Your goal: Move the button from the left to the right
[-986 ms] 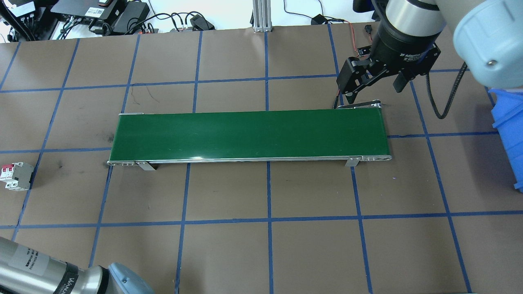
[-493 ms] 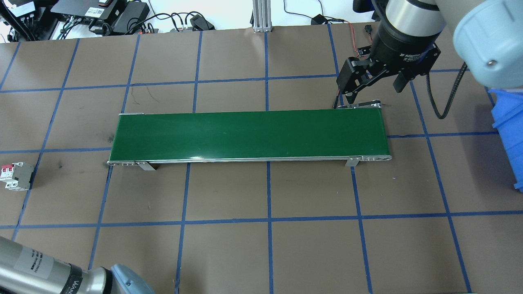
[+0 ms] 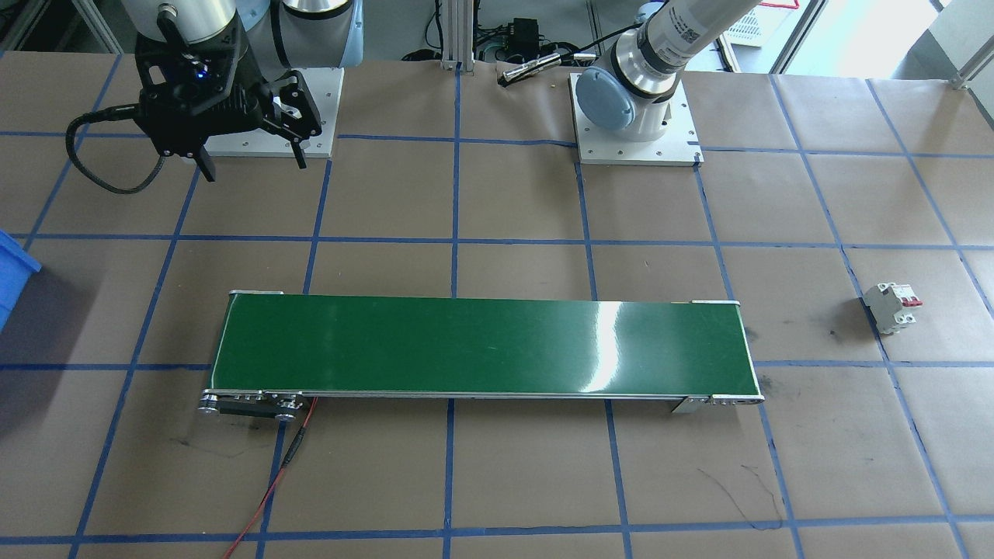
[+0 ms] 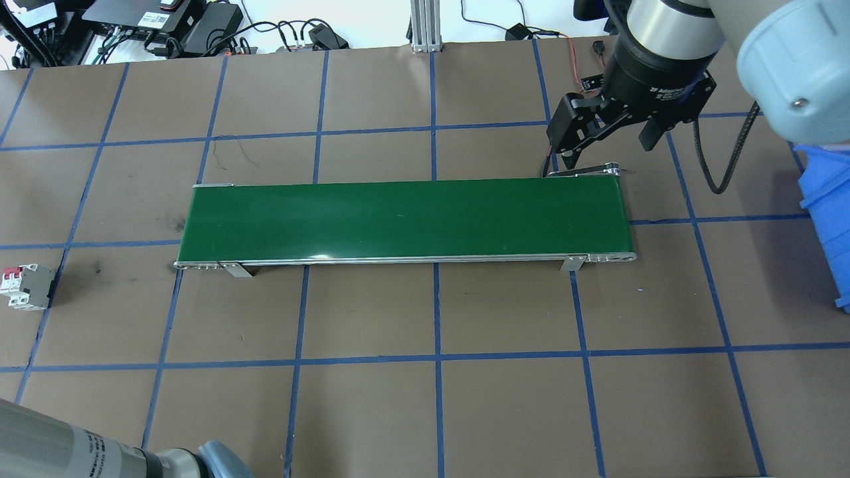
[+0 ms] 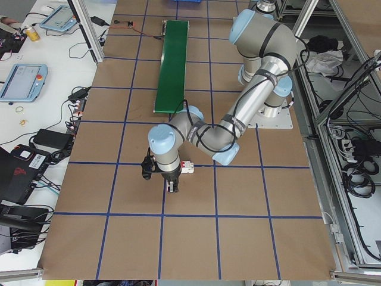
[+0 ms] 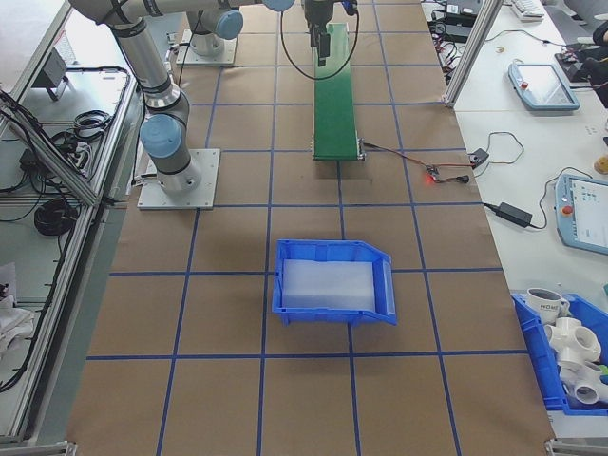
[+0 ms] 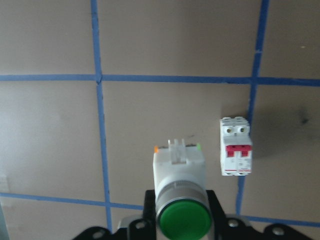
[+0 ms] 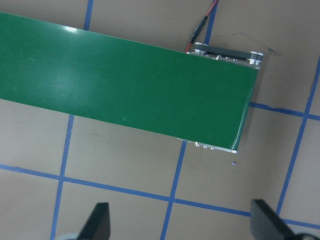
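Note:
The button [image 7: 179,170], a green cap on a white base, sits between the fingers of my left gripper [image 7: 181,220], which is shut on it above the brown table. In the exterior left view that gripper [image 5: 161,177] hangs beside the white circuit breaker [image 5: 188,168], short of the green belt [image 5: 172,59]. The overhead view shows only the left arm's tube [image 4: 80,455]. My right gripper [image 4: 607,143] is open and empty, hovering by the far right end of the belt [image 4: 405,219]; it is also seen as the right gripper [image 3: 248,159].
The white circuit breaker [image 4: 26,287] with red switches lies on the table left of the belt, also seen as the breaker [image 7: 236,146]. A blue bin [image 6: 332,280] stands beyond the belt's right end. A red wire [image 3: 287,458] runs from the belt motor.
In the overhead view the left arm has slid down and slightly right. The right gripper and the belt have not moved.

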